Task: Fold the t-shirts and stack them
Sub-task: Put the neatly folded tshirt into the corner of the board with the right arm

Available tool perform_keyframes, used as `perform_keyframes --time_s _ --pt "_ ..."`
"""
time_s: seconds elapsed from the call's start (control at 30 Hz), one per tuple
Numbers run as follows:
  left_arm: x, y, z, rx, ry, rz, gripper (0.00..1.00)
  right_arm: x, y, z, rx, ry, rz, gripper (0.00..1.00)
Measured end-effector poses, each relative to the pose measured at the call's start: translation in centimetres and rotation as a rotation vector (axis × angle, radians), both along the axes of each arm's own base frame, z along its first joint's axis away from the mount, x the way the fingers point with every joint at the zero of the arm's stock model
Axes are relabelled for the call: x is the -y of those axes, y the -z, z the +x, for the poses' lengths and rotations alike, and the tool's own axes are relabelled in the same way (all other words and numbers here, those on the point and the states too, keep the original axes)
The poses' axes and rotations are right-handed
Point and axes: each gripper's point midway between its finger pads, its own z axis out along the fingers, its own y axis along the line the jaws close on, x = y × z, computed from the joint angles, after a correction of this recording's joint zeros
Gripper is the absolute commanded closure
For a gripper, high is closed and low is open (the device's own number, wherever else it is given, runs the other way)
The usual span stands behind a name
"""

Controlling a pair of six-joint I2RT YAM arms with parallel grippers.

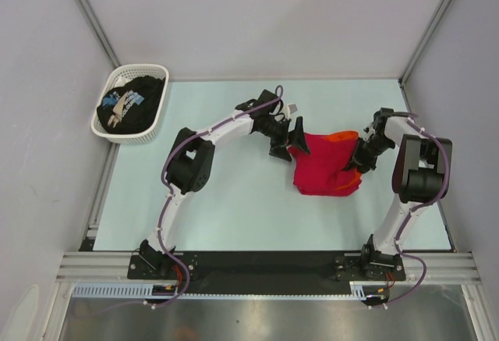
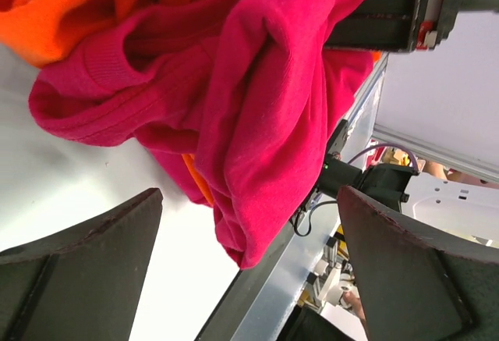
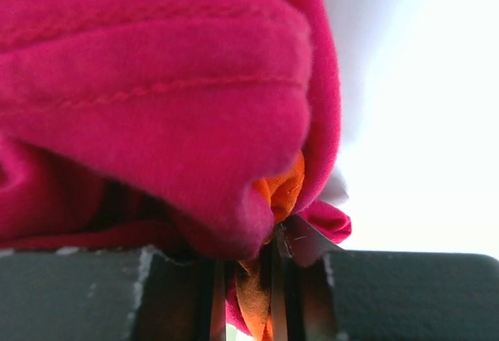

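Observation:
The crimson-red t-shirt (image 1: 321, 165) lies bunched at mid-right of the table, with the orange t-shirt (image 1: 341, 136) showing under its far and right edges. My left gripper (image 1: 290, 142) is open at the red shirt's left edge. In the left wrist view its fingers (image 2: 86, 263) stand wide apart, with a fold of red cloth (image 2: 265, 99) between them and orange cloth (image 2: 70, 5) behind. My right gripper (image 1: 360, 161) is shut on the right edge of both shirts, with red (image 3: 156, 83) and orange (image 3: 284, 189) cloth pinched in its jaws. The black t-shirt (image 1: 134, 101) with pale print sits in the basket.
The white lattice basket (image 1: 129, 135) stands at the table's far left corner. Grey walls and metal frame posts enclose the table. The black base rail (image 1: 257, 267) runs along the near edge.

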Motion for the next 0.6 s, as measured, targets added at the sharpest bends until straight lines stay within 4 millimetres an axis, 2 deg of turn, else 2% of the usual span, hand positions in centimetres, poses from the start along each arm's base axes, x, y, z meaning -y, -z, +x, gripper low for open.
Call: perform_keyframes --time_s 0.2,0.4,0.5,0.6 --pt "-0.4 0.3 -0.3 -0.002 0.01 0.02 0.0 0.6 -0.1 1.7 -0.018 -0.009 -0.022 1.0" --pt "-1.5 0.7 -0.2 0.019 0.01 0.071 0.0 2.2 -0.4 5.5 0.045 -0.022 -0.09 1.0" --pt "-2.3 -0.3 -0.1 0.045 0.001 0.086 0.0 3.4 -0.8 8.4 0.103 -0.027 -0.144 1.0" --pt "-3.4 -3.2 -0.1 0.103 -0.009 0.075 0.01 4.9 -1.4 12.0 0.178 -0.026 -0.21 1.0"
